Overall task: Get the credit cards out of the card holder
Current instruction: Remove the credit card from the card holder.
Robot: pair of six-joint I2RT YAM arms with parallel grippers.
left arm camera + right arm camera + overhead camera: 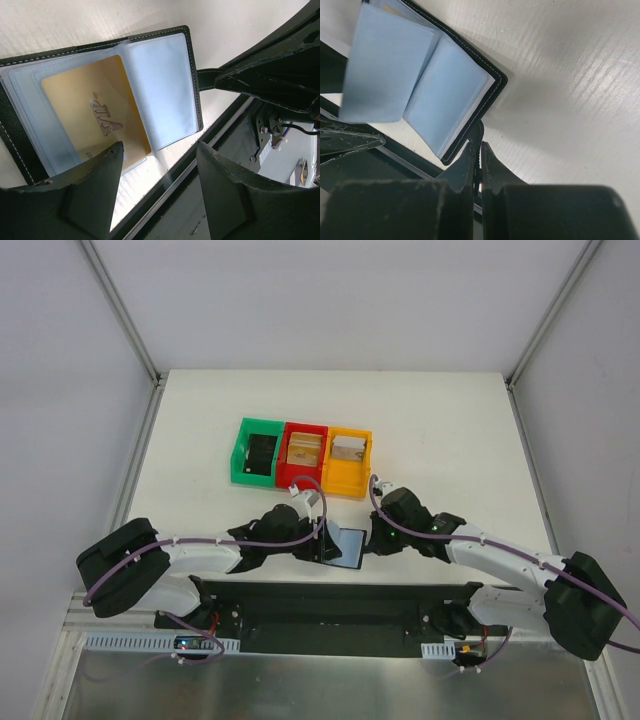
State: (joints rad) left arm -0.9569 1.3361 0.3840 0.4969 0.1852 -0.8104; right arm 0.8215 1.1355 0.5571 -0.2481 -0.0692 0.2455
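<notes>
1. Nearest me, at the near edge of the tabletop (450, 420), the card holder (492, 82) lies open between both arms, its grey-blue sleeves (385, 60) fanned upward. I judge it sits there so that 1 arm can pin it while the other picks.
2. My right gripper (479, 150) is pinched tight on the black strap tab (476, 131) at the holder's edge and touches nothing else. I read this as an anchor that keeps the holder from sliding or folding closed.
3. My left gripper (160, 185) hangs over the open pages, jaws about half spread and empty. Its fingers touch nothing that I can see.
4. 1 tan-gold credit card (95, 120) sits fully tucked in a clear sleeve, just beyond the left fingertip, so the spread looks set to close on its edge. Whether the other sleeves hold more cards I cannot tell.
5. Farther back, the green bin (258, 422), red bin (305, 426) and orange bin (350, 432) stand in 1 touching row, well apart from the holder. The red and orange ones hold something tan, too small to identify.
</notes>
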